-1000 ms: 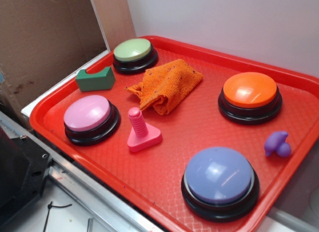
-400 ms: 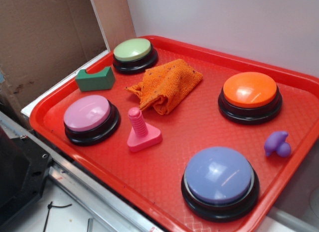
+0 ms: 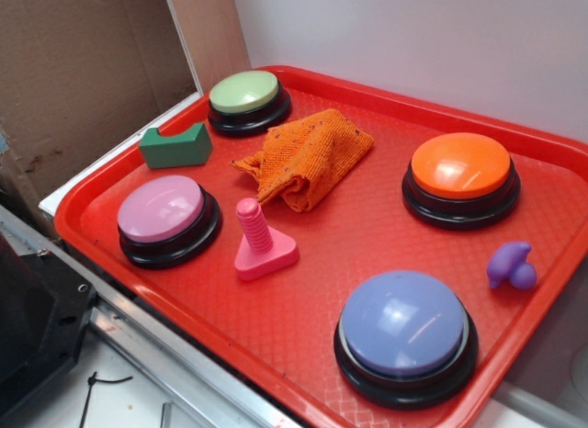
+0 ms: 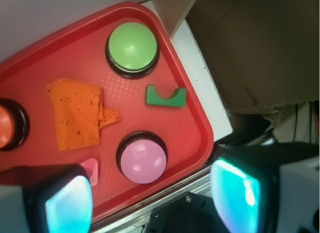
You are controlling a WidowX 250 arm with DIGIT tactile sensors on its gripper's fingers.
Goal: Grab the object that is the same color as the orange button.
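The object, a small orange knitted rag (image 3: pixel 306 157) (image 4: pixel 78 113), lies crumpled on the red tray (image 3: pixel 312 253) between the green button and the orange button (image 3: pixel 460 177). Only a sliver of that orange button (image 4: pixel 7 124) shows at the left edge of the wrist view. My gripper (image 4: pixel 152 203) hangs high above the tray's near edge, close to the pink button, well away from the rag. It is open, and its two fingers hold nothing. The gripper is out of frame in the exterior view.
Also on the tray: a green button (image 3: pixel 246 99), a pink button (image 3: pixel 165 217), a purple button (image 3: pixel 404 332), a green notched block (image 3: pixel 176 145), a pink bolt-shaped toy (image 3: pixel 259 240) and a small purple toy (image 3: pixel 511 264). A cardboard wall (image 3: pixel 83 70) stands left.
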